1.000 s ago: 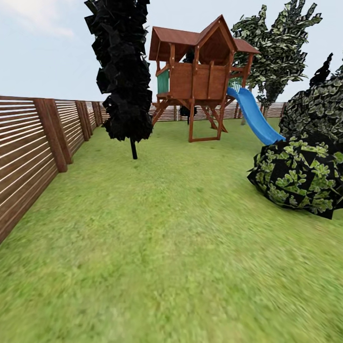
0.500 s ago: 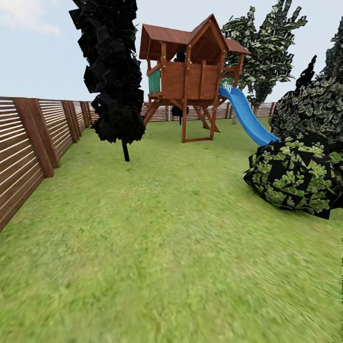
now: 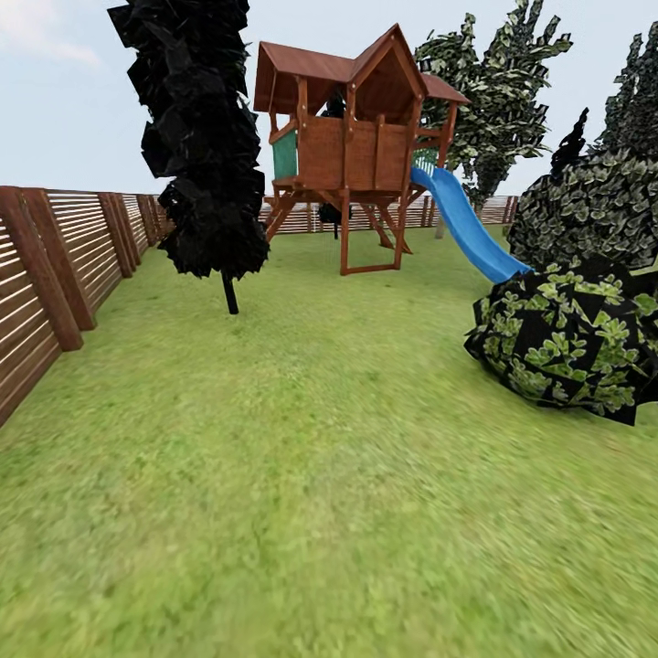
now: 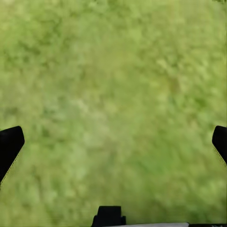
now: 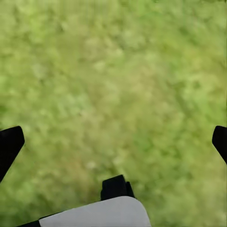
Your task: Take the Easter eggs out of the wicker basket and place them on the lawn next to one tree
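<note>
Lawn (image 3: 302, 475) ahead; left gripper (image 4: 113, 142), right gripper (image 5: 113, 142): fingers spread, holding nothing.

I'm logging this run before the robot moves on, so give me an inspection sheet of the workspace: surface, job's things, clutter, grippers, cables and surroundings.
Surface: lawn, short mottled green grass, open ahead.
Job's things: nothing seen of eggs, basket or a thick grey-brown trunk.
Clutter: nothing seen on the grass ahead.
Grippers: left gripper open over bare grass, nothing between its fingers; right gripper open over bare grass, nothing held.
Cables: nothing seen.
Surroundings: wooden slat fence along the left; dark thin-stemmed tree; wooden playhouse with blue slide; leafy bush at right; more leafy trees behind the slide.
</note>
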